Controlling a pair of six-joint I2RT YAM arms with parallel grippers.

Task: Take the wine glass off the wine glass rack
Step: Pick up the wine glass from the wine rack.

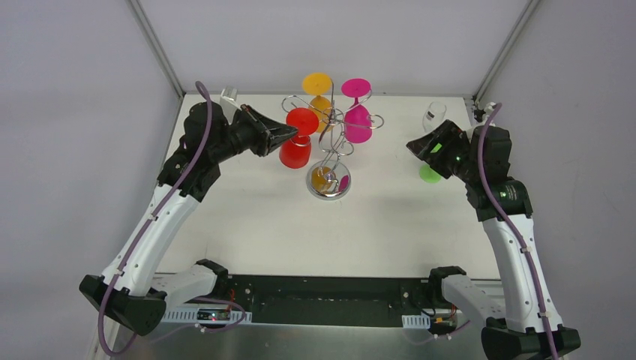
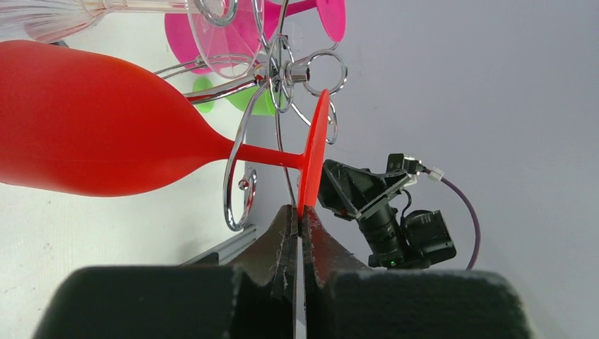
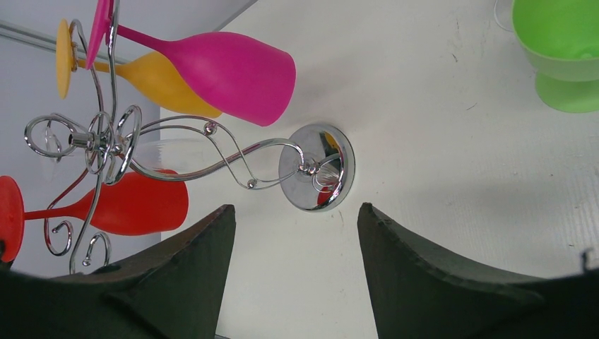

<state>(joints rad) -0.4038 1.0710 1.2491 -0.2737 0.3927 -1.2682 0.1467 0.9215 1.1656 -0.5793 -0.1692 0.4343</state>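
Hanging on wine glass rack (image 3: 337, 159), removal pending: red wine glass (image 2: 106, 141), foot pinched by left pincer (image 2: 299, 220); right pincer (image 3: 295, 208) spread.

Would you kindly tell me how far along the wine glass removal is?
Done: a green glass is already off the wine glass rack. In hand: the left gripper is shut on the foot of the red wine glass, whose stem hangs in the rack. Left: draw it clear. The right gripper hovers open.

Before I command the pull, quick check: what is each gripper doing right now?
Left gripper: closed, pinching the foot rim of the red wine glass.
Right gripper: open, holding nothing.
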